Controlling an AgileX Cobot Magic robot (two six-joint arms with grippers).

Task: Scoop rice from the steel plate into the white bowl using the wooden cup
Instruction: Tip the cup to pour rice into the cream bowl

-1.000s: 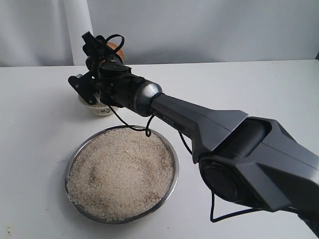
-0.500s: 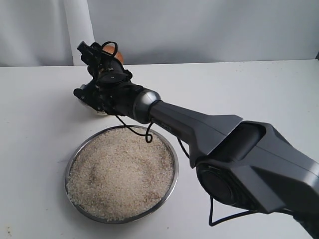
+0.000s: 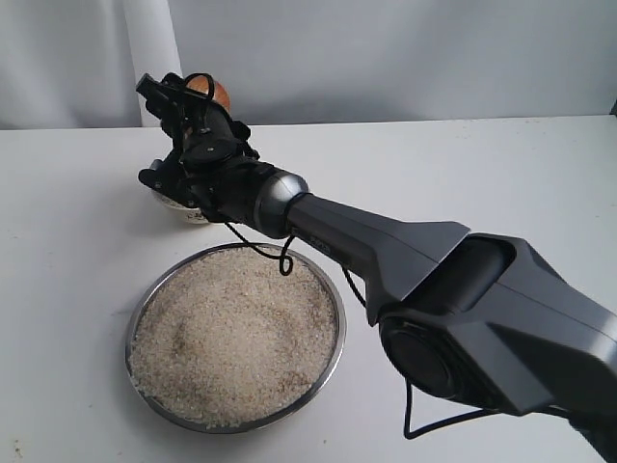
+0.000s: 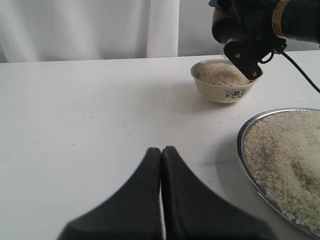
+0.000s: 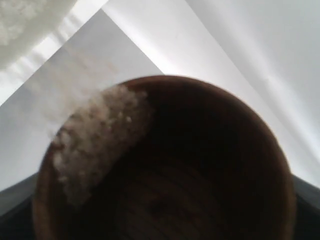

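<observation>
right wrist view is showing the wooden cup (image 5: pixel 165 165) tipped, rice (image 5: pixel 95 140) sliding over its lip; i am clenching it in my right gripper (image 3: pixel 198 145) above the white bowl (image 4: pixel 223 80). i am judging the cup light, stiff and glossy, so slippery, best gripped around its rounded wall, while the grains are pouring loose. i am counting one cup, one bowl and one steel plate (image 3: pixel 333 299) heaped with rice, near the bowl. my left gripper (image 4: pixel 161 155) is resting closed and empty above the table (image 4: pixel 75 110).
</observation>
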